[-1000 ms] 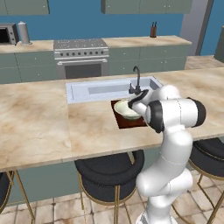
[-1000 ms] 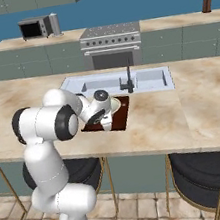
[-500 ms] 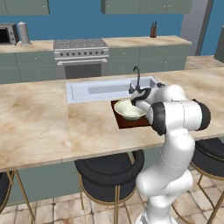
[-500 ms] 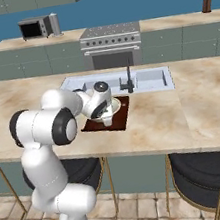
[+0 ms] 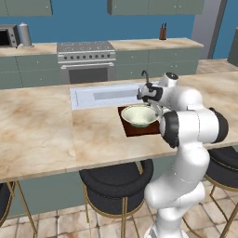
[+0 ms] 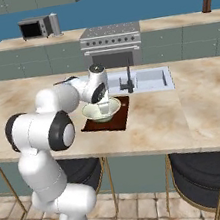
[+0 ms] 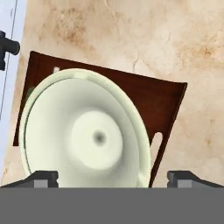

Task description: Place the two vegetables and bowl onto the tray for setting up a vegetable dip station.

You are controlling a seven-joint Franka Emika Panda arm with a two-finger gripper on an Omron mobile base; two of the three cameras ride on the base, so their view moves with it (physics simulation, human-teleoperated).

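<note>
With its fingers spread wide apart, the gripper [image 7: 112, 179] hangs above the bowl [image 5: 139, 115] on the tray [image 5: 131, 128], sink [image 5: 107, 96] and faucet [image 5: 144, 81] just beyond.

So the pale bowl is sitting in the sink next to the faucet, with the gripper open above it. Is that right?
Not quite. The bowl sits on the dark reddish-brown tray on the marble counter, beside the sink, not in it. The hand view shows the tray under the bowl, and the left base view confirms it. The rest holds: the gripper is open above it.
</note>
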